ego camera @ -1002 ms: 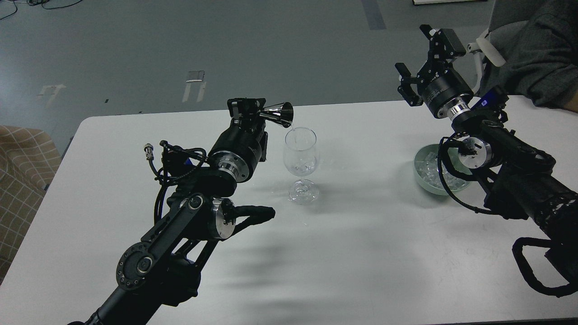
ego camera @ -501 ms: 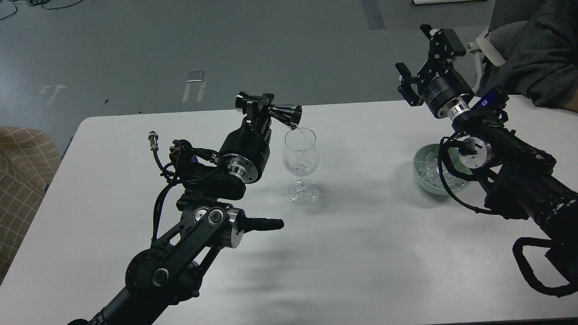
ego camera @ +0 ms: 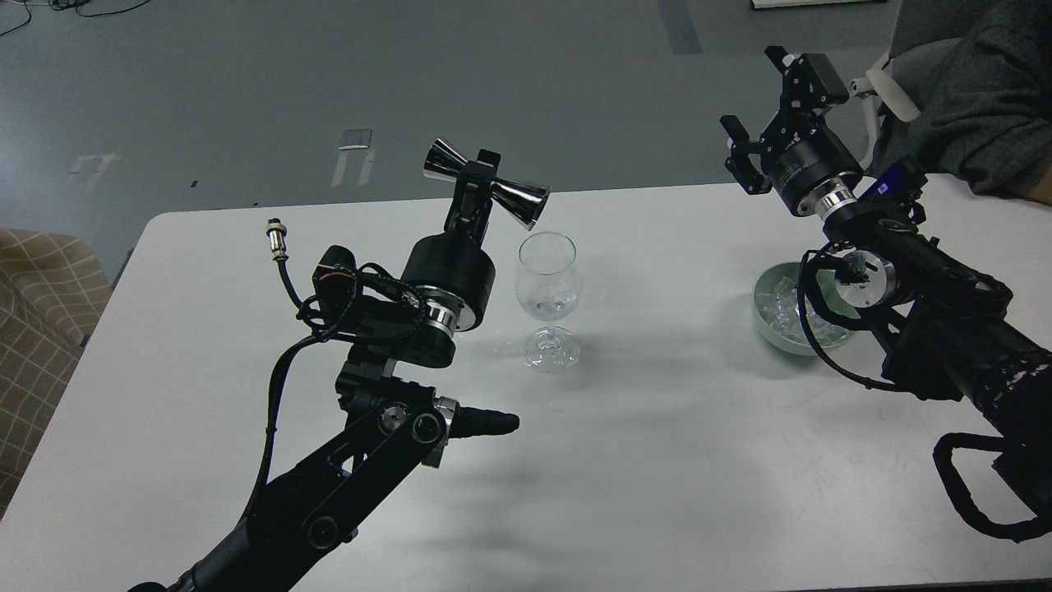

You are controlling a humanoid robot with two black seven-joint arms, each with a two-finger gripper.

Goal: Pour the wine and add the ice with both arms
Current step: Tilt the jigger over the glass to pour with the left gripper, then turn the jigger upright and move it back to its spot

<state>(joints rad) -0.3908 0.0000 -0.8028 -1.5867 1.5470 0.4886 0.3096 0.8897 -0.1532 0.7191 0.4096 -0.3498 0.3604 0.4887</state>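
A clear stemmed wine glass (ego camera: 548, 292) stands upright mid-table with a little clear wine (ego camera: 549, 307) in its bowl. My left gripper (ego camera: 481, 179) is shut on the waist of a shiny metal jigger (ego camera: 486, 184), held tilted above and left of the glass rim, its mouth just over the rim. No liquid stream shows. My right gripper (ego camera: 772, 111) is open and empty, raised above the table's far right. Below my right arm a pale green bowl (ego camera: 768, 323) holds clear ice cubes (ego camera: 781, 308), partly hidden by the arm.
The white table (ego camera: 657, 460) has its far edge just behind the glass. A person's grey-sleeved arm (ego camera: 978, 99) is at the top right corner. A checked brown cushion (ego camera: 33, 329) lies left of the table.
My left gripper has rotated and lifted the jigger into a steeper pouring tilt; the stream into the glass has stopped. The right arm has not moved.
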